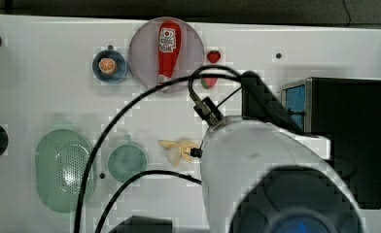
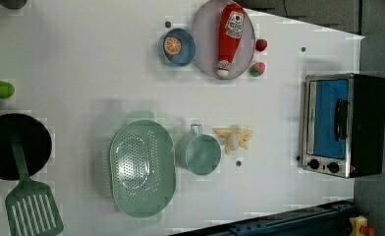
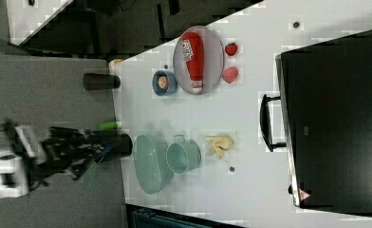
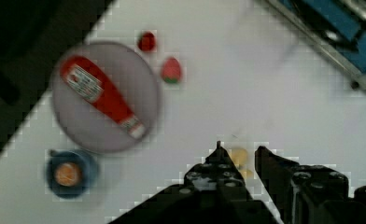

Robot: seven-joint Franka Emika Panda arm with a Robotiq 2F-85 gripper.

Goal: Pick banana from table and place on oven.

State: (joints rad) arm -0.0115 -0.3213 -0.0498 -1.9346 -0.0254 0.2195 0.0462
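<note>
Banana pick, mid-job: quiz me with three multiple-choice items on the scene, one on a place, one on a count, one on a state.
1. Where is the banana?
A. on the oven
B. on the table beside the teal cup
C. on the grey plate

2. How many knobs does the oven front show in the left view?
A. two
B. three
C. four

3. How does the ketchup bottle sit?
A. upright on the table
B. lying on the grey plate
C. inside the colander

Answers: 1 B, it lies on white tabletop next to the cup. 2 A, two black knobs sit side by side. 3 B, it lies flat across the plate.
</note>
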